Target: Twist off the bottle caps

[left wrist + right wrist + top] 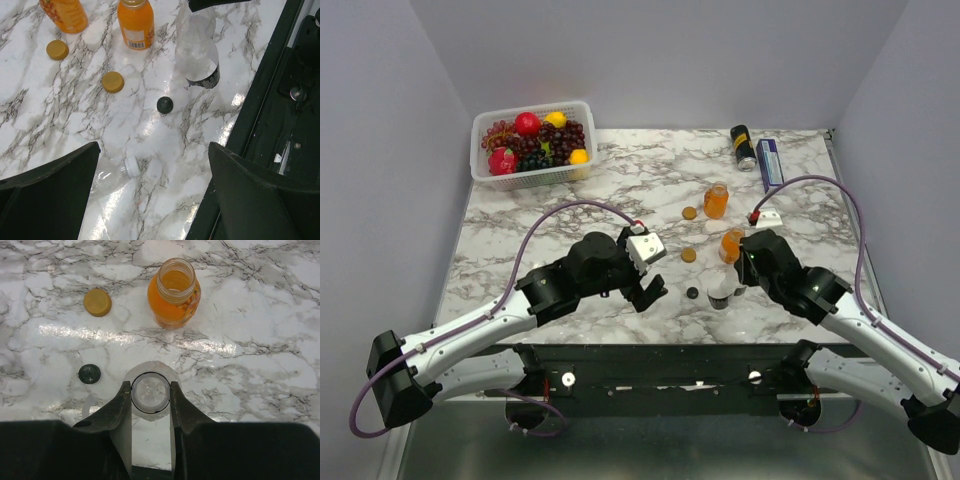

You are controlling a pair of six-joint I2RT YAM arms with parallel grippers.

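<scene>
My right gripper (150, 390) is shut on the neck of an upright clear bottle (150, 391) whose mouth is open; it also shows in the top view (720, 295). My left gripper (155, 200) is open and empty above a second clear bottle (112, 187) lying on its side, white neck end toward the middle. Two uncapped orange juice bottles (716, 200) (732, 243) stand behind. Two orange caps (689, 212) (688, 255) and one dark cap (692, 293) lie loose on the marble. A fourth cap, white, is on the lying bottle.
A white basket (535, 181) of fruit stands at the back left. A black can (743, 146) and a blue box (769, 163) lie at the back right. A black rail (650, 355) runs along the table's near edge.
</scene>
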